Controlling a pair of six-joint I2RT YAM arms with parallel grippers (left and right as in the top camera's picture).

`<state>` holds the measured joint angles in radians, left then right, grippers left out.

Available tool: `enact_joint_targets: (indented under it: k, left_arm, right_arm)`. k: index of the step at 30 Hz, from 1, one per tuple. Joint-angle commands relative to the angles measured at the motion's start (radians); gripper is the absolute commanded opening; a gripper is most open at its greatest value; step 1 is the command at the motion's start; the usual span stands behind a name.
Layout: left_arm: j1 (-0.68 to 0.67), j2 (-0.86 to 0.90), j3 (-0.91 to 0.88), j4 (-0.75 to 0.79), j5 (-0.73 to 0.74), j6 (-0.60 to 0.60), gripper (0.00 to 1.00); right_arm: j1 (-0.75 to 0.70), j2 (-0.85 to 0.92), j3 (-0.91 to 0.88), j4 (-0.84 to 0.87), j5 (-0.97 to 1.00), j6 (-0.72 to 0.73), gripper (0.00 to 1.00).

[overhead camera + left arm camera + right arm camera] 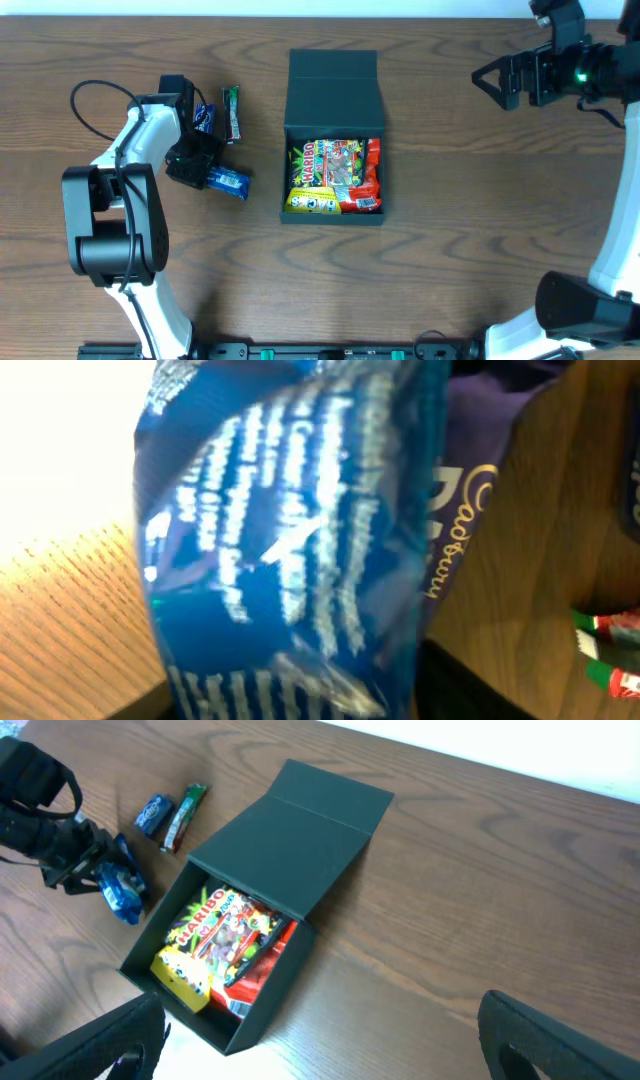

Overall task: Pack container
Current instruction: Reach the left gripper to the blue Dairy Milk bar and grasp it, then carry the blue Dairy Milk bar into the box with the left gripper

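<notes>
The dark teal-green container [332,92] lies open at the table's middle with its flap lid folded back; it also shows in the right wrist view [300,840]. A yellow Haribo packet [325,175] and a red packet [372,175] lie inside it. My left gripper [200,170] is closing on a blue snack packet [228,181] left of the container; the packet [290,540] fills the left wrist view. My right gripper [492,80] is open and empty, high at the far right.
A green candy bar [232,112] and a small blue packet [204,117] lie left of the container. A purple Cadbury packet [475,490] shows behind the blue one. A black cable [95,110] loops at the far left.
</notes>
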<state>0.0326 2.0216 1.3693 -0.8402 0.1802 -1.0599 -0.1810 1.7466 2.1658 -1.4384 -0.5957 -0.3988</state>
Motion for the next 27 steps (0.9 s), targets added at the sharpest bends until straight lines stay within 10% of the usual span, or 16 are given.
enact_joint_targets:
  k: [1, 27]
  left_arm:
    - [0.005, 0.019, -0.026, -0.019, -0.034, 0.029, 0.5]
    - [0.005, -0.21, -0.024, -0.04, -0.182, 0.128, 0.24]
  right_arm:
    - [-0.008, 0.001, -0.003, 0.003, -0.019, -0.009, 0.99]
    - [-0.008, 0.001, -0.004, 0.006, -0.024, -0.009, 0.99]
